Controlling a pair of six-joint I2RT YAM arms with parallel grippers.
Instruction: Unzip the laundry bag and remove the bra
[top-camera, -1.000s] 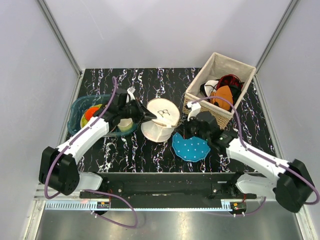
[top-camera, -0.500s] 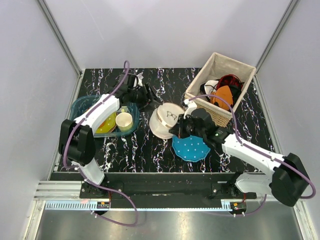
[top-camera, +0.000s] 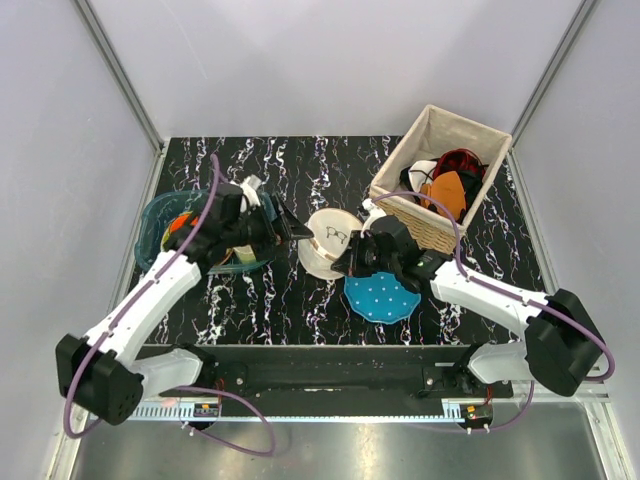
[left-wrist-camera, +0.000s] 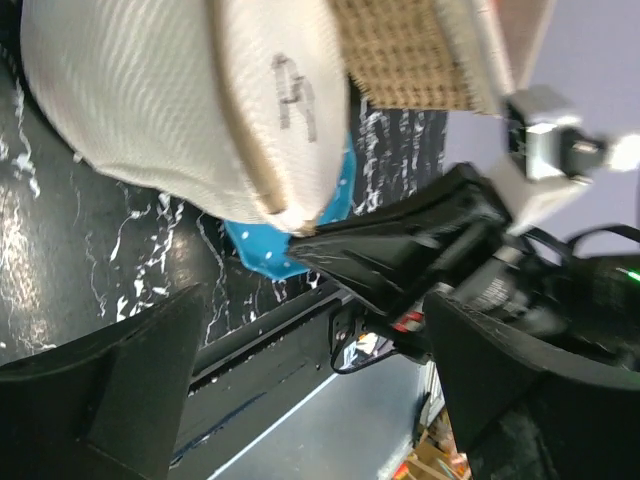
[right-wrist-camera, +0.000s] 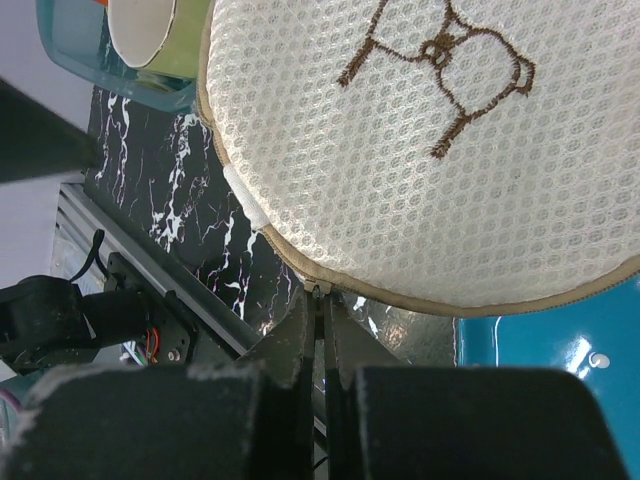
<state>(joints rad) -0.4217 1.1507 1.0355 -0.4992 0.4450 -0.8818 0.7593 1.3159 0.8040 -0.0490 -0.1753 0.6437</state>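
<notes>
The laundry bag is a cream mesh pouch with a brown drawing, tipped up on the dark marble table. My right gripper is at its near rim. In the right wrist view this gripper is shut on the tan seam of the bag. My left gripper stands wide open just left of the bag, with nothing between its fingers. The left wrist view has the bag ahead and above the open jaws. The bra is out of view.
A teal white-dotted disc lies under the right wrist. A wicker basket of clothes stands at the back right. A teal tub with a cup sits at the left, close to the left arm.
My left gripper has opened and let go of the bag, swung away to the back, then returned beside it. My right gripper stays shut and has shifted left with the bag's rim.
</notes>
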